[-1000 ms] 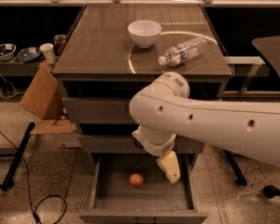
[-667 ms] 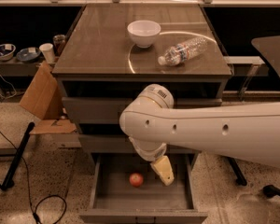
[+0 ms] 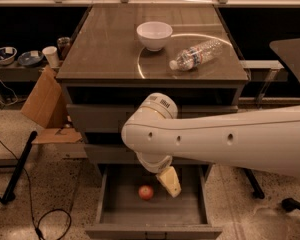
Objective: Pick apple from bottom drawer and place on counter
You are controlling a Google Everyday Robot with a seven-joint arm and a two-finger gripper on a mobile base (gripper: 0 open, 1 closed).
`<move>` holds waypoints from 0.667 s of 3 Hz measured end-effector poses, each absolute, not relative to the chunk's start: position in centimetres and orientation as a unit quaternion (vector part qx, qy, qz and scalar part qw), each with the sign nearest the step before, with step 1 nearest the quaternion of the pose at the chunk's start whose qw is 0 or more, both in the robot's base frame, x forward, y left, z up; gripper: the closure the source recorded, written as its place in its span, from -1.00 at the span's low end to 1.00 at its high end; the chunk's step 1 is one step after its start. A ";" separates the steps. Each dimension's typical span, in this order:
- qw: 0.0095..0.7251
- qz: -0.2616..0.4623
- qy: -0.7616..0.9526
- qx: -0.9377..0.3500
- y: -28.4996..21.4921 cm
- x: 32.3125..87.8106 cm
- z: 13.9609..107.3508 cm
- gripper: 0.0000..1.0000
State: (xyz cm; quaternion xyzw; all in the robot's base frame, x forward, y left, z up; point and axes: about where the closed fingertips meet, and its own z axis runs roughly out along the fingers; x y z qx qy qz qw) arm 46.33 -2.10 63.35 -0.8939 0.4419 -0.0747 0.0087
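the bottom drawer (image 3: 155, 231) stands open, the apple (image 3: 146, 192) resting on its grey floor. the gripper (image 3: 169, 182) hangs inside the drawer just right of the apple; it is open and holds nothing. 1 white bowl (image 3: 154, 35) and 1 plastic bottle (image 3: 196, 54) sit on the counter (image 3: 102, 51).

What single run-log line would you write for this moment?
phase: reach | gripper: in open bottom drawer, beside apple | apple: on drawer floor | counter: no apple yet
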 end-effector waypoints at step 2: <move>0.027 -0.125 0.343 -0.931 4.4 49.1 57.7 -1.00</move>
